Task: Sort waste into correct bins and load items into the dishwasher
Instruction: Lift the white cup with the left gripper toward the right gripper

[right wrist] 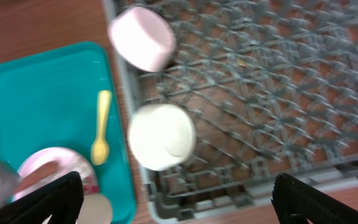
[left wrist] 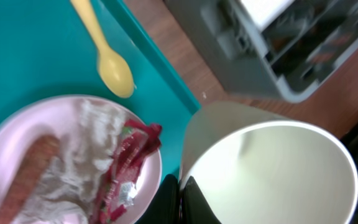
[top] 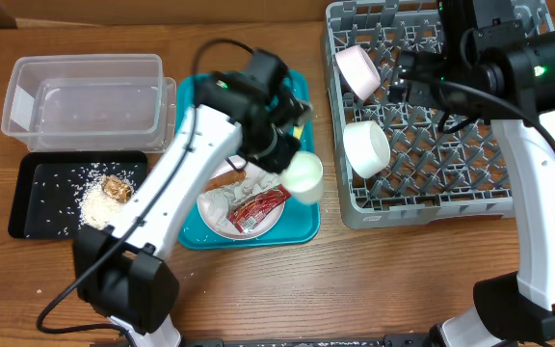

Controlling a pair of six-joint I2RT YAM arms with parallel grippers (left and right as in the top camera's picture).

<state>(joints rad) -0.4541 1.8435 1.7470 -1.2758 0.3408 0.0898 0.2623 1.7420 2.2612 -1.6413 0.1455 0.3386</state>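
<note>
My left gripper [top: 295, 166] is shut on the rim of a cream cup [top: 303, 177], held above the right edge of the teal tray [top: 193, 96]; the cup [left wrist: 272, 168] fills the lower right of the left wrist view. On the tray a pink plate [top: 212, 220] holds a sausage [top: 225, 179], crumpled paper [top: 222, 200] and a red wrapper [top: 258, 209]. A yellow spoon [left wrist: 107, 53] lies on the tray. My right gripper [right wrist: 179, 205] is open and empty above the grey dish rack [top: 470, 193], which holds a pink bowl [top: 357, 70] and a white bowl [top: 366, 147].
A clear plastic bin [top: 85, 94] stands at the far left. A black tray [top: 41, 193] in front of it holds spilled rice and a brown food scrap [top: 116, 189]. Bare wood table lies in front of the tray and rack.
</note>
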